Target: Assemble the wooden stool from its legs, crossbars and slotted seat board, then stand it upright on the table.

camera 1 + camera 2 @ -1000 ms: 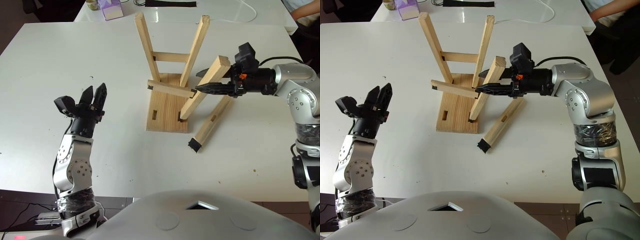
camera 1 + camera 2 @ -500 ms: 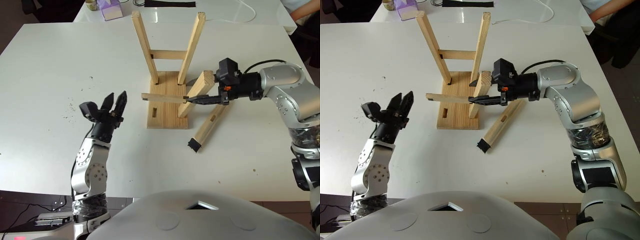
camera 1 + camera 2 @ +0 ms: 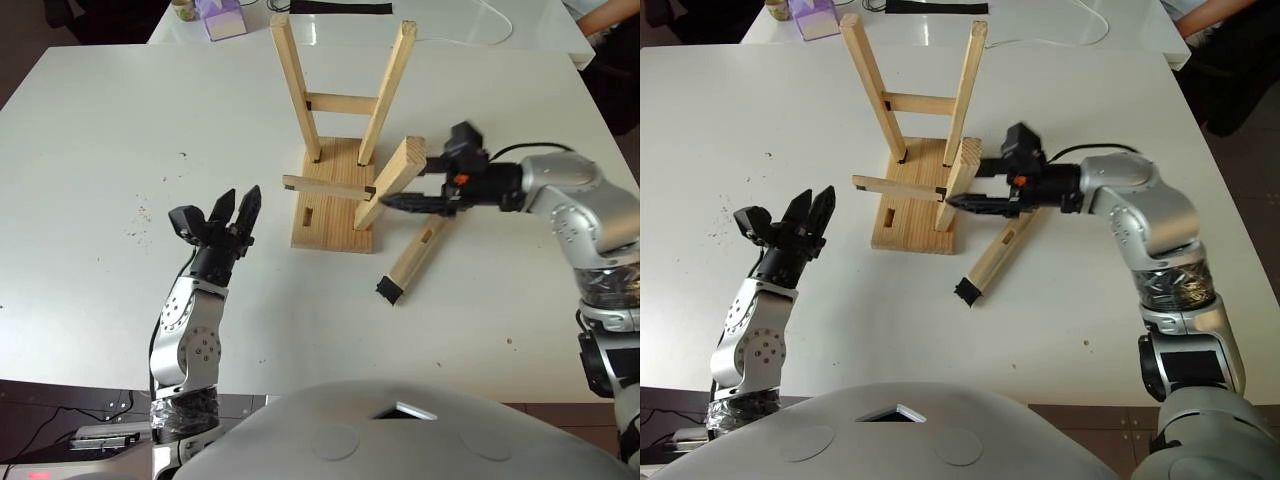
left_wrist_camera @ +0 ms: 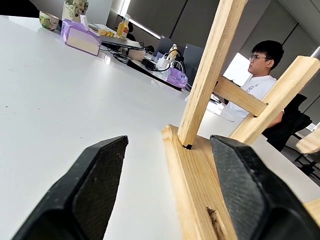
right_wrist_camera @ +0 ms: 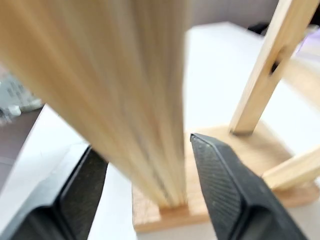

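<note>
The slotted seat board (image 3: pixel 330 228) lies flat mid-table. Two legs (image 3: pixel 297 90) joined by a crossbar (image 3: pixel 342 103) stand upright in its far slots. A third leg (image 3: pixel 395 175) leans over the board's right edge, and a second crossbar (image 3: pixel 325 186) runs left from it. My right gripper (image 3: pixel 385 203) is opening around that leg (image 5: pixel 125 100), one finger (image 5: pixel 225 195) on each side. A fourth leg (image 3: pixel 415 255) with a black end cap lies on the table to the right. My left gripper (image 3: pixel 238 195) is open left of the board (image 4: pixel 195 185), not touching it.
A purple tissue box (image 3: pixel 222 15), a jar (image 3: pixel 183 8) and a black strip (image 3: pixel 340 7) sit on the table behind, past the far edge. Small crumbs (image 3: pixel 140 215) dot the white table (image 3: pixel 120 110) at left. The near and left areas are bare.
My left gripper has moved right, closer to the seat board. My right gripper has brought the tilted leg and its crossbar lower, down to the board's right edge.
</note>
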Robot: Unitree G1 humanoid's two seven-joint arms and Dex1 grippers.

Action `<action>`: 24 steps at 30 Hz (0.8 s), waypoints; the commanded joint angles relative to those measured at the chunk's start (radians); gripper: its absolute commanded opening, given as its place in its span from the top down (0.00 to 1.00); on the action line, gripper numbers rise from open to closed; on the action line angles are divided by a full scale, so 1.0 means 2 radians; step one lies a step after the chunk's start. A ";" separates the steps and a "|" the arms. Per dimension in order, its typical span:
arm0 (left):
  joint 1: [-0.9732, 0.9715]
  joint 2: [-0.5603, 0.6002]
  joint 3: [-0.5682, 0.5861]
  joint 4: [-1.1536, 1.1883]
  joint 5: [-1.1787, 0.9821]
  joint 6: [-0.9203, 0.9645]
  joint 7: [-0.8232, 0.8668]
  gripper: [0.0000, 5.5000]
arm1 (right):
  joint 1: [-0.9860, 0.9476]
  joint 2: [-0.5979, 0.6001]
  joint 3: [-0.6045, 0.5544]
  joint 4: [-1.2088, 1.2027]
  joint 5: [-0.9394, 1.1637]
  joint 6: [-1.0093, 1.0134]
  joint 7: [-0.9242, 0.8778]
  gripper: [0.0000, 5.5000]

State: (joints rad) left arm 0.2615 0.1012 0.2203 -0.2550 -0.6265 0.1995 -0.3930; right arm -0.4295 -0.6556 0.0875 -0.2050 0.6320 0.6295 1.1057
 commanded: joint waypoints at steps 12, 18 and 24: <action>0.034 0.017 0.035 0.042 0.002 0.001 -0.011 0.45 | 0.178 -0.068 0.072 -0.105 -0.177 -0.105 -0.044 0.36; 0.067 0.016 0.028 0.003 -0.003 0.024 -0.003 0.45 | 0.198 -0.039 0.154 -0.170 -0.232 -0.076 -0.087 0.36; 0.087 0.015 0.018 -0.036 -0.007 0.048 0.006 0.45 | 0.187 -0.058 0.222 -0.159 -0.287 -0.070 -0.071 0.36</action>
State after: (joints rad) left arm 0.4269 0.1272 0.2676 -0.2987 -0.6344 0.2735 -0.3949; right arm -0.0221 -0.7528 0.4963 -0.5466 0.1082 0.4987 0.9533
